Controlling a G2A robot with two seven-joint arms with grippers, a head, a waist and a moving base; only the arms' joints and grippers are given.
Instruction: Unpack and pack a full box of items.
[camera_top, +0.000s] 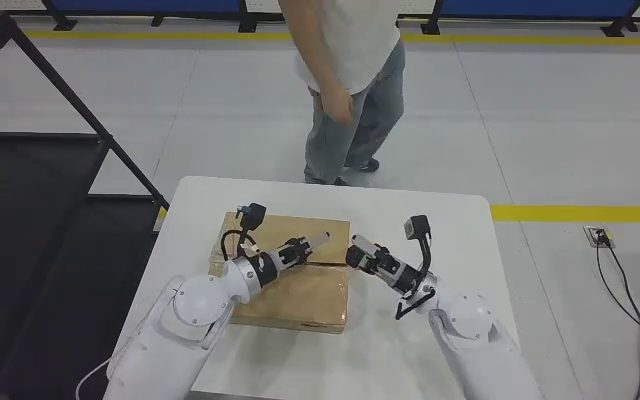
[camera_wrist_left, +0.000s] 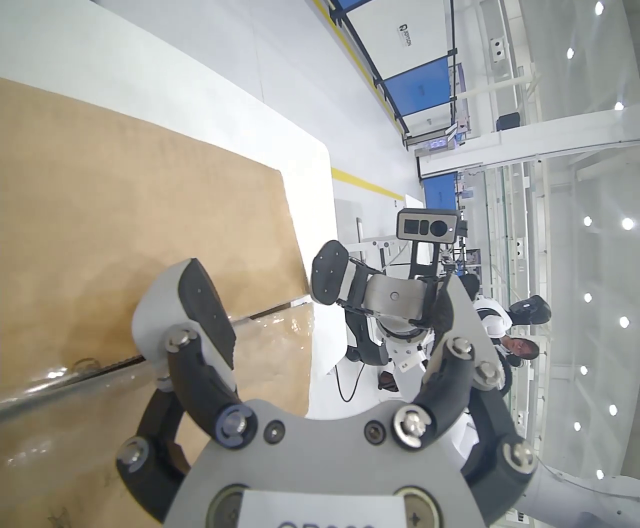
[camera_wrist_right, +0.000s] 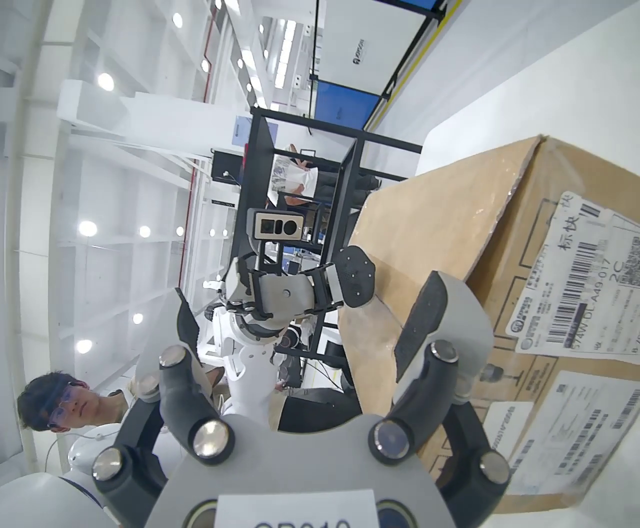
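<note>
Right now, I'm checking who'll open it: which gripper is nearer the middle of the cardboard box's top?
Left. The left gripper is above the top of the cardboard box; the right gripper is just off its edge.

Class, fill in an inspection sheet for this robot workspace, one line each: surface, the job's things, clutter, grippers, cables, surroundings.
surface: white table, carrying a cardboard box left of centre.
job's things: the box has its flaps shut, clear tape along the top seam and shipping labels on one side.
clutter: nothing seen.
grippers: left gripper open, over the box top; right gripper open, beside the box's right edge.
cables: black cable looped at the right wrist; floor cable right of the table.
surroundings: yellow floor line; black frame left of the table.
</note>
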